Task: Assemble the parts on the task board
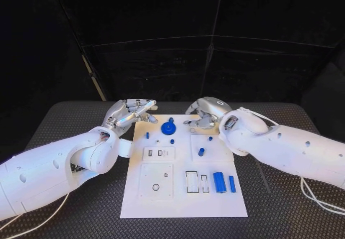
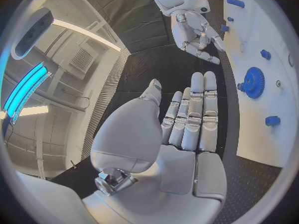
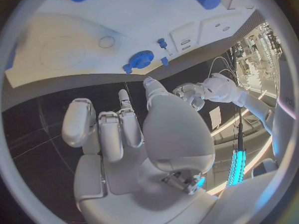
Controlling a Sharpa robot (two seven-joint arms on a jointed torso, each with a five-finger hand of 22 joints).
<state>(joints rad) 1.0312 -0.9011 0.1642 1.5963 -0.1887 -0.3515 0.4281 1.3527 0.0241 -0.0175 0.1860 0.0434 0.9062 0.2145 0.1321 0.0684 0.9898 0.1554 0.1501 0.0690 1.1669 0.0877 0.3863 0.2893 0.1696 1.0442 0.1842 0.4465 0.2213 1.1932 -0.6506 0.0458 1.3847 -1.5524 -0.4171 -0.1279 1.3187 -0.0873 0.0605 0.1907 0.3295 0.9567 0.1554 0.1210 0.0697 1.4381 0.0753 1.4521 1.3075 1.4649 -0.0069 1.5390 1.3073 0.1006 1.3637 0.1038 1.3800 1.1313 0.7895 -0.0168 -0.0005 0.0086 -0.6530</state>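
The white task board lies in the middle of the table. A blue gear sits near its far edge, with small blue pegs just in front and a short blue piece to the right. Two long blue blocks lie at the near right. My left hand hovers off the board's far left corner, fingers straight and apart, holding nothing. My right hand hangs over the far right edge, fingers curled and empty. The gear lies just right of my left hand's fingertips.
Rectangular and round recesses are cut into the near half of the board. Black ribbed matting surrounds the board on all sides. A white cable trails from my right arm at the table's right.
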